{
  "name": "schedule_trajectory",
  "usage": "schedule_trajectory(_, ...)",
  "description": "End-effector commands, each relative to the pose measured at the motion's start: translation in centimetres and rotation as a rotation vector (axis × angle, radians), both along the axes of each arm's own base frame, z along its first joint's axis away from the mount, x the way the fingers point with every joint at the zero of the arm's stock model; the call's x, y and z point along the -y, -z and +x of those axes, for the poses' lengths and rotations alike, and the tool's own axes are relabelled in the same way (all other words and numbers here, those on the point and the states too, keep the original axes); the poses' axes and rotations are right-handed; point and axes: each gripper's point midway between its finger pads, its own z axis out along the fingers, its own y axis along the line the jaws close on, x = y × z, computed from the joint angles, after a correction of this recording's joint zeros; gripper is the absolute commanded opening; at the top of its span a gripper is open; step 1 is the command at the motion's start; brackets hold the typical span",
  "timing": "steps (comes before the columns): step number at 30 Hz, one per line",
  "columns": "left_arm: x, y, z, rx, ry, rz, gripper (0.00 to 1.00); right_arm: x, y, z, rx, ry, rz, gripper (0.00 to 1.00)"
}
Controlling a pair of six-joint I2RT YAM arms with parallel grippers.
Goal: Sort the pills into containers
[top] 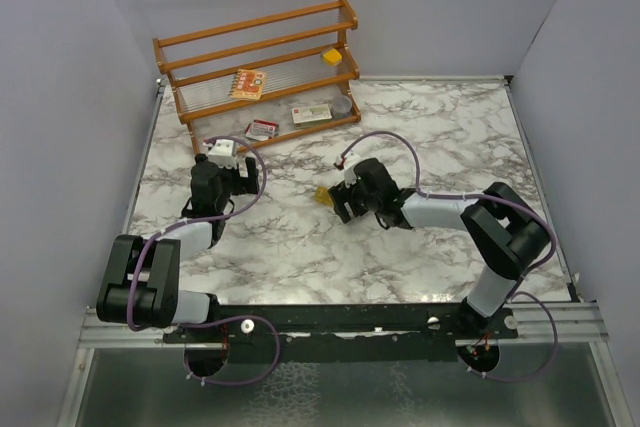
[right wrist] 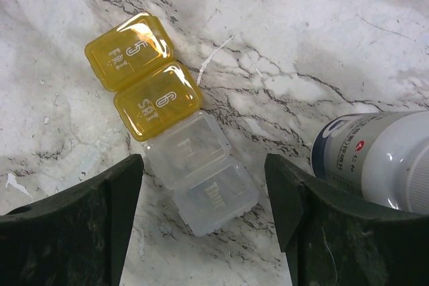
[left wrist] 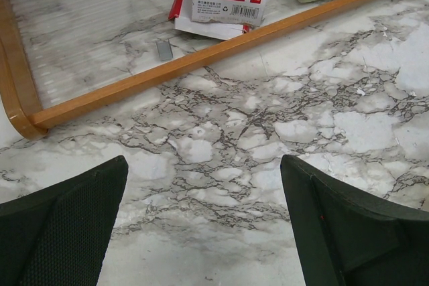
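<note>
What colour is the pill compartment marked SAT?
SAT compartment: translucent yellow, clearest in right wrist view.

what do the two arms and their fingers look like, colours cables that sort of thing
Both the left arm and the right arm alternate chunky black joint housings with pale grey links. A thin lilac cable loops along each. The left fingers are broad black wedges with a fine mesh texture; the right fingers are equally dark, faintly mottled.

Pill box strip (right wrist: 171, 122) left of white bottle (right wrist: 382, 159)
</note>
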Motion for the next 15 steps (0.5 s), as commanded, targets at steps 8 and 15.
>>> schedule_trajectory(8, 0.1, -0.9, 0.9, 0.023, -0.002, 0.012, 0.99, 0.5, 0.2, -1.0, -0.019, 0.003, -0.008, 0.71)
schedule_trajectory(15, 0.1, -0.9, 0.9, 0.022, -0.001, 0.01, 0.99, 0.4, 0.6, -1.3, -0.038, -0.015, -0.011, 0.59)
